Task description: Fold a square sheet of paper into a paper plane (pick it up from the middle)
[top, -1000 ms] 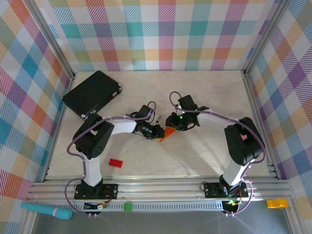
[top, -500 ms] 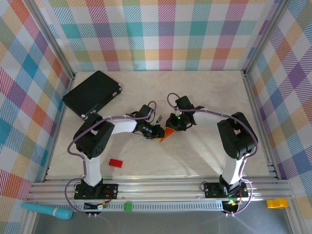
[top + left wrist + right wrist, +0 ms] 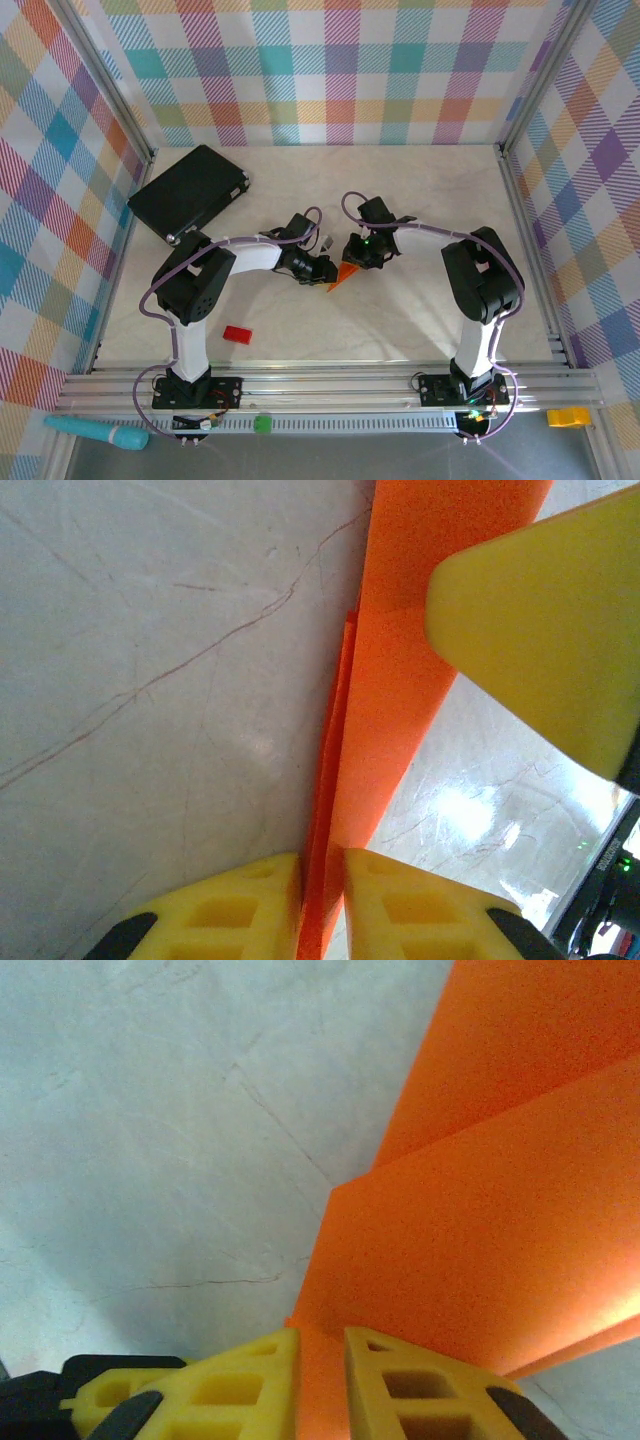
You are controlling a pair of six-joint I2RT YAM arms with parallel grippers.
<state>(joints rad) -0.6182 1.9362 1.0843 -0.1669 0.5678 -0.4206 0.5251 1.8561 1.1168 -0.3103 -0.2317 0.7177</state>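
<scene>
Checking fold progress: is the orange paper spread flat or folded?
Folded. The orange paper shows overlapping creased layers; from above it is a narrow pointed wedge, between the part-open fingers of the left gripper and right gripper.

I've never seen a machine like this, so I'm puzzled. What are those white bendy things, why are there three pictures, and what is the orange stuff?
Those are two robot arms, fixed side by side at the near edge of a table. Each ends in a gripper with two yellow fingers, like a pinching hand. The wide picture comes from a camera above and behind the arms. The two close-ups come from little cameras on the wrists, so each arm's own fingers show at the bottom. The orange stuff is a folded sheet of paper that is meant to become a plane. The left gripper and the right gripper are both at it, with their fingers part open. Also on the table lie a black flat case and a small red block.
</scene>
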